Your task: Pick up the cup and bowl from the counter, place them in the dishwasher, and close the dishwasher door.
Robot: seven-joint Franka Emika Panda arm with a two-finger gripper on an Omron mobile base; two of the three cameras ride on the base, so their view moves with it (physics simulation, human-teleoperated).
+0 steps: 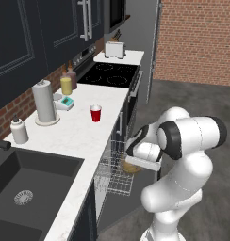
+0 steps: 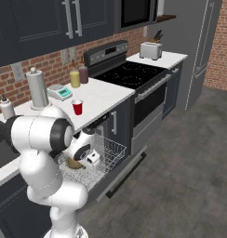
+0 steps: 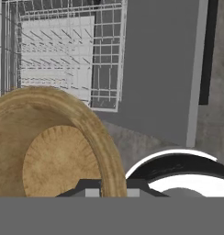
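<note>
I'm midway through loading the bowl (image 3: 54,151), my hand (image 3: 113,189) clenched on its rim just above the pulled-out wire rack (image 1: 112,174), so next I lower, release, then fetch the cup (image 1: 95,113) from the counter (image 1: 84,134).

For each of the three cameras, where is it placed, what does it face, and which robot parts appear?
Left base view: behind the arm's left, facing the counter, cup and dishwasher rack; arm at lower right.
Right base view: behind the arm's right, facing the stove and open dishwasher door; arm at lower left.
Hand view: on the hand, facing the bowl held by the end effector.
Both base views share cup, bowl and rack.
</note>
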